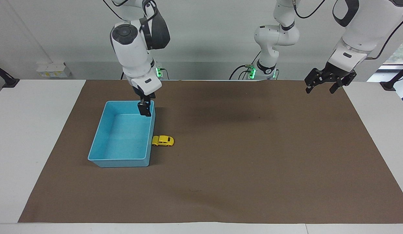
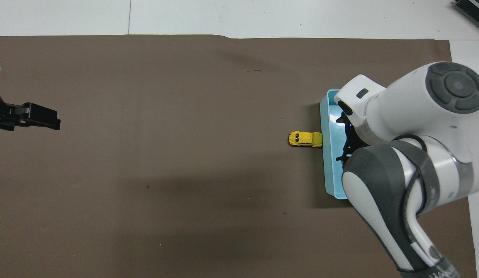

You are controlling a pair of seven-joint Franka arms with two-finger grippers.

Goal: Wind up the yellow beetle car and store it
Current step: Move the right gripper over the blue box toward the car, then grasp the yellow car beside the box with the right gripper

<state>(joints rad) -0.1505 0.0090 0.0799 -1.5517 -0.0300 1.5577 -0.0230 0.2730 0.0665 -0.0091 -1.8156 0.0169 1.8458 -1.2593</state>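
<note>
Lying on the mat, yellow beetle car (image 1: 162, 140) sits below right hand (image 1: 145, 109).

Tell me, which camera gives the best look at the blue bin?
The facing view: the whole blue bin shows, with the right gripper over its corner and the yellow beetle car beside it. In the overhead view the right arm covers most of the bin.
</note>
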